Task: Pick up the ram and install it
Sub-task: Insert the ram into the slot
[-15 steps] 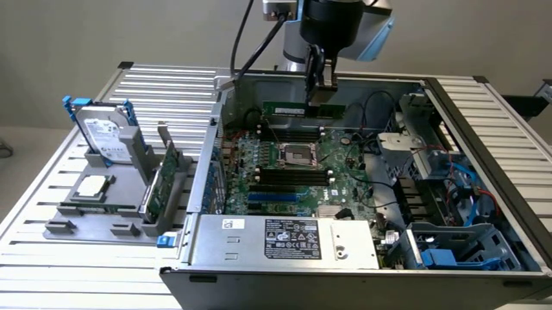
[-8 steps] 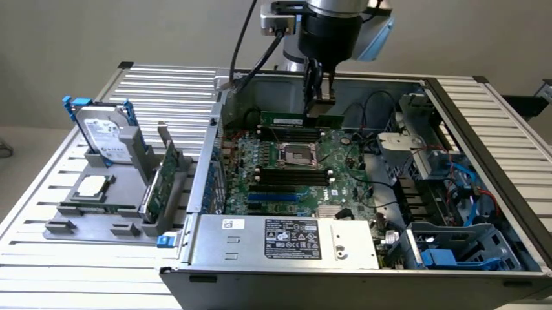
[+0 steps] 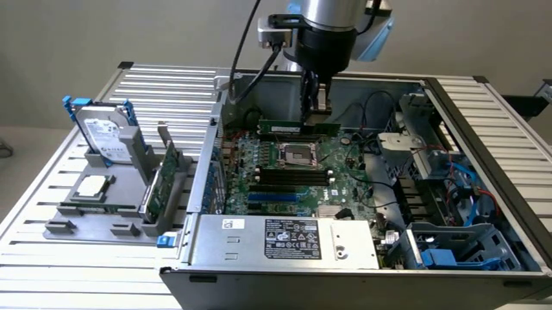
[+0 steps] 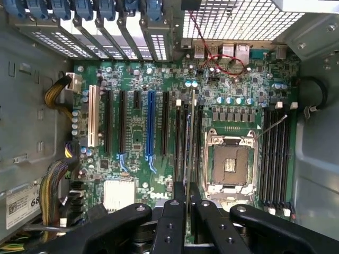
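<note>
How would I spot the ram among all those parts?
Find the open computer case on the table, with a green motherboard inside. Beside its silver socket, the gripper clamps a long, narrow green stick: the ram. Unlike the taller green card outside the case, it sits in the gripper's grip.

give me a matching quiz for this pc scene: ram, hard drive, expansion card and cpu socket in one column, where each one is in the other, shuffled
1 ram
2 hard drive
3 expansion card
4 cpu socket

a upright in the grey holder, on its side away from the case
b flat on the motherboard
c gripped above the motherboard
d upright in the grey holder, right beside the case

Pairs: 1-c, 2-a, 3-d, 4-b
</note>
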